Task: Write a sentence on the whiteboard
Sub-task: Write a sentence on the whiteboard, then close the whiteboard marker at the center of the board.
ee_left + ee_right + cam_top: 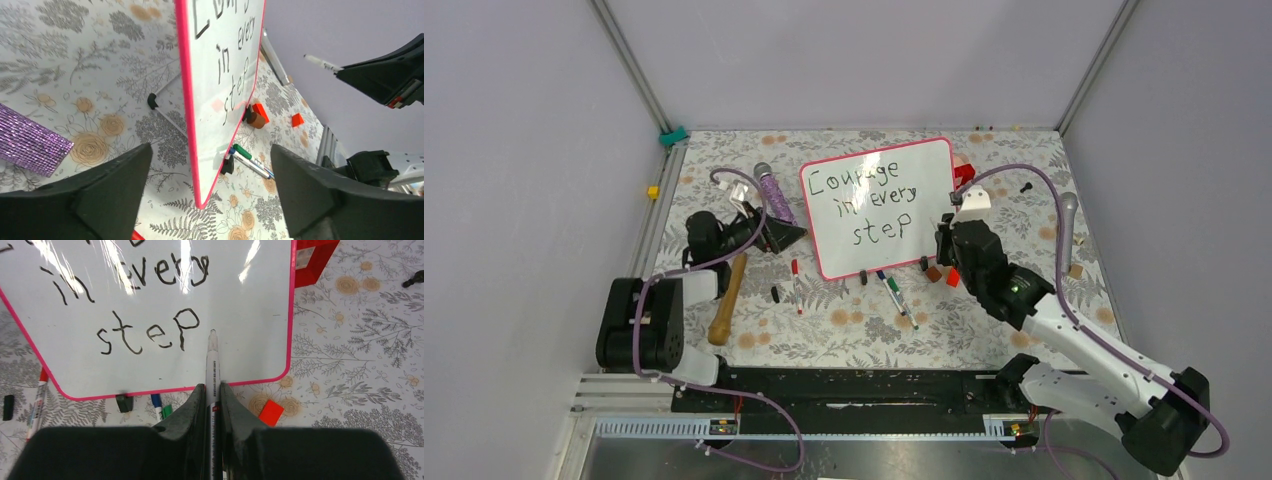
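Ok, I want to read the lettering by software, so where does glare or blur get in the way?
Right wrist view: glare streaks on the whiteboard cross "every"; "step" reads clean. Left wrist view: it is steeply foreshortened, its lettering squeezed. Top view: the sentence has glare across its top word and is small.

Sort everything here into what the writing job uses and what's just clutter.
Job: whiteboard, sentence, marker held in the right gripper.

Clutter: purple tube, wooden handle, loose pens, red box, orange block.
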Available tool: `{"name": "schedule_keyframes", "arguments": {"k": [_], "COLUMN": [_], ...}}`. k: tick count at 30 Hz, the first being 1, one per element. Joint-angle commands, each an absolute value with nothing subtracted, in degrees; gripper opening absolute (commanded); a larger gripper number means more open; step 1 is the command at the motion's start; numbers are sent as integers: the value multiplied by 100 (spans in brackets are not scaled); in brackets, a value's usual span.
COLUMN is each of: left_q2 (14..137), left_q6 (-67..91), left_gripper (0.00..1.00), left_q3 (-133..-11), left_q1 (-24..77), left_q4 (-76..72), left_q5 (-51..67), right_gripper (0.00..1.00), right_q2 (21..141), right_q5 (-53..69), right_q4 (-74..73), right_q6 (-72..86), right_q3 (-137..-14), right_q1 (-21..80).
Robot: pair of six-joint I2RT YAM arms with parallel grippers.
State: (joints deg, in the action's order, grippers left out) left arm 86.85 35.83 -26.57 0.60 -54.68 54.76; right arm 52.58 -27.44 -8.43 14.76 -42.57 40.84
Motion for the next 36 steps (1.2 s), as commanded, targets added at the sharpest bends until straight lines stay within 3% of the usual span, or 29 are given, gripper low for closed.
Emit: {"name": "schedule_keyframes", "arguments": {"k": [1,8,11,13,16,19,22,25,28,31,36], "left_q2": [7779,5757,4814,4390,4033,3425,3112,3270,3987,4700,5140], "left_q6": [3152,2739,3201,4598,5195,4598,4389,4443,4091,3695,3492], "left_gripper": [99,99,99,99,99,99,99,99,98,83,79], "left_q3": [-2558,-2496,-1643,-1042,-648,-1731,-2495,-2988,-3360,-3828,-4113], "left_q1": [26,45,46,25,4,242,351,351,351,412,633], "left_q4": [-4521,-1742,-2594,-2891,-3650,-989,667,1566,2010,2793,3359], "left_q5": [4731,2285,1580,591,886,17,-632,-559,356,868,822], "right_gripper": [0,0,0,0,0,0,0,0,0,0,0], "right_q2": [5571,5444,5334,5275,5193,5125,5109,5112,5057,4903,4661], "right_q5": [-2905,-2839,-2849,-2823,-2757,-2569,-2250,-2045,-1789,-1625,-1465], "right_q4": [-1259,-1203,-1203,-1206,-1336,-1684,-1934,-2225,-2470,-2663,-2706], "right_q6": [1558,1656,1644,1630,1614,1625,1646,1645,1573,1518,1419], "right_q3": [-4624,-4586,-4580,-4591,-4667,-4897,-5053,-5184,-5289,-5335,-5325], "right_q1": [4004,3990,3973,3958,3936,3929,3929,3929,3931,3934,3933]}}
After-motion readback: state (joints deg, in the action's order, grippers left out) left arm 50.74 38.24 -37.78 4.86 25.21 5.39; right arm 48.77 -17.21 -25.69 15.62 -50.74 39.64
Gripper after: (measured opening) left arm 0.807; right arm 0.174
